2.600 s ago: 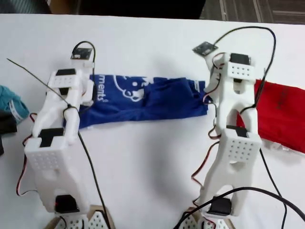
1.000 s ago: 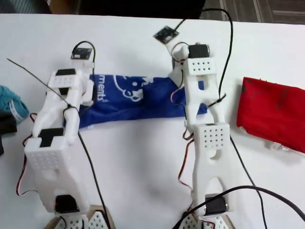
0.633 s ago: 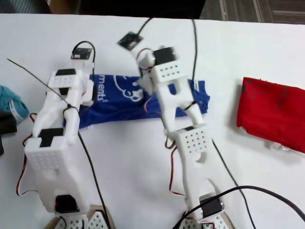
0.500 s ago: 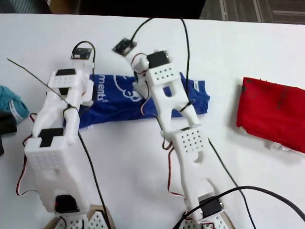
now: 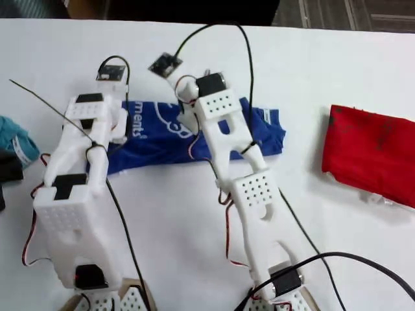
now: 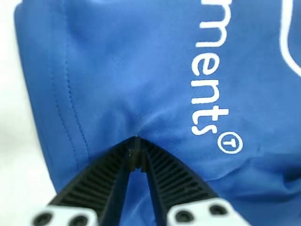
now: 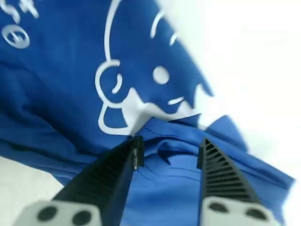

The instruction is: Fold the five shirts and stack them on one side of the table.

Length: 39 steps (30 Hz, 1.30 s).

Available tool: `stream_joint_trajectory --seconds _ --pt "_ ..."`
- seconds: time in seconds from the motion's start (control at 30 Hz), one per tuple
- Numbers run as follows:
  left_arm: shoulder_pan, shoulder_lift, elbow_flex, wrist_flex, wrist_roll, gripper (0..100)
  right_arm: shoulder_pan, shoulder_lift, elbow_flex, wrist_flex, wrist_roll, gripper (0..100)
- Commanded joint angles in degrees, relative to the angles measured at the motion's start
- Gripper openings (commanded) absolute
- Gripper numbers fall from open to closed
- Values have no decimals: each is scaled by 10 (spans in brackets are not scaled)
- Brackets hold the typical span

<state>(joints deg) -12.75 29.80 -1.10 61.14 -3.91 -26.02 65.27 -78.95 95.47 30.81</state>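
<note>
At mid-table, left gripper (image 6: pixel 136 157) clamps the blue printed fabric shirt (image 5: pixel 162 146); right gripper (image 7: pixel 169 151), fingers (image 7: pixel 113 174) apart, should pinch both layers w/o dragging.

Over 2.6 s the right arm (image 5: pixel 224 129) has been swung from the right end of the blue shirt (image 5: pixel 267 133), beside the red shirt (image 5: pixel 373 155), across to the shirt's white printed figure (image 7: pixel 124 101), most of the travel falling within the last 1 s. The right gripper (image 7: pixel 169 153) has thereby been brought over a stitched blue edge at that figure. The red shirt's edge nearest the blue shirt, formerly covered by the arm, has been exposed.
</note>
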Motion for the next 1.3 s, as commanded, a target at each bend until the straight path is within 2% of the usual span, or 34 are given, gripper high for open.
stream_joint_trajectory --seconds 0.0,0.23,0.33,0.43,0.5,0.67,0.9,1.13,1.27 --pt "-24 -6 0 -11 2 27 7 -62 -73 22 -4 197" --pt "-25 -17 -10 -5 4 27 66 -132 -18 26 -4 197" --pt "-29 -41 -45 43 5 27 87 -142 54 26 -4 190" --pt "-29 -72 -94 97 3 27 95 -142 108 26 -14 122" --pt "-29 -90 -122 126 2 27 100 -142 130 26 -45 21" --pt "-33 -105 -156 169 2 27 124 -143 149 26 -72 23" --pt "-58 -101 -142 159 1 27 184 -138 149 26 -72 23" --pt "-91 -84 -97 77 0 28 200 -143 177 26 -69 23" --pt "-101 -18 -97 45 -40 109 210 -151 211 25 -69 23"
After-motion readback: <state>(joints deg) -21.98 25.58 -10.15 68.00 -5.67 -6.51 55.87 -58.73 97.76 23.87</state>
